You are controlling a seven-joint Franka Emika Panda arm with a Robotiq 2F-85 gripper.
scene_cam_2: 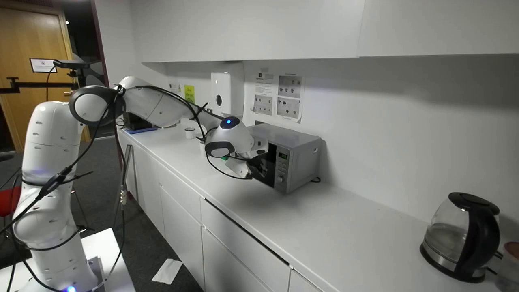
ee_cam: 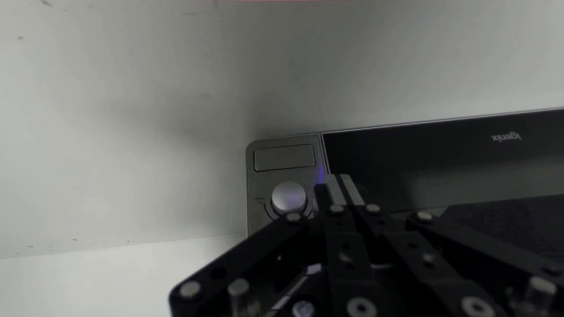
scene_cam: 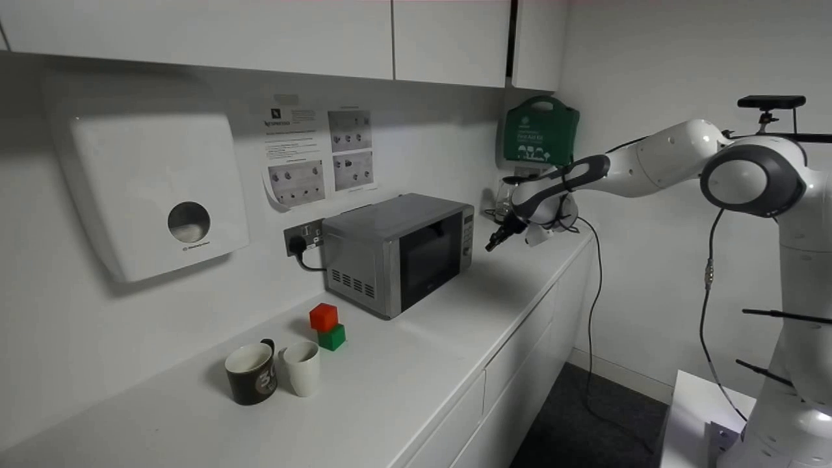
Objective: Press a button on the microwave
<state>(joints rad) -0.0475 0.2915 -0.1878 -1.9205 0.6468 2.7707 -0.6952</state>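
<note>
Wrist view: gripper point(ee_cam: 344, 181) jaws together, nothing between them, pointing just beside the dial point(ee_cam: 288, 197), over the edge of the dark window point(ee_cam: 440, 154). Microwave point(scene_cam: 403, 240) stands on the white counter point(scene_cam: 390, 383), back close to the wall point(scene_cam: 442, 149); control strip point(scene_cam: 467, 235) at the end nearest the arm point(scene_cam: 650, 162). In an exterior view the fingertips point(scene_cam: 490, 247) look short of it; contact not seen. Handling, by my guess: heavy, rigid, likely to stay put under a light push, might slide under a hard shove. No grasp wanted. Best contact, squarely mid-face: the broad rectangular button point(ee_cam: 284, 157). Dial rounded, probably slick; tips could skid off. Window likely the fragile part.
</note>
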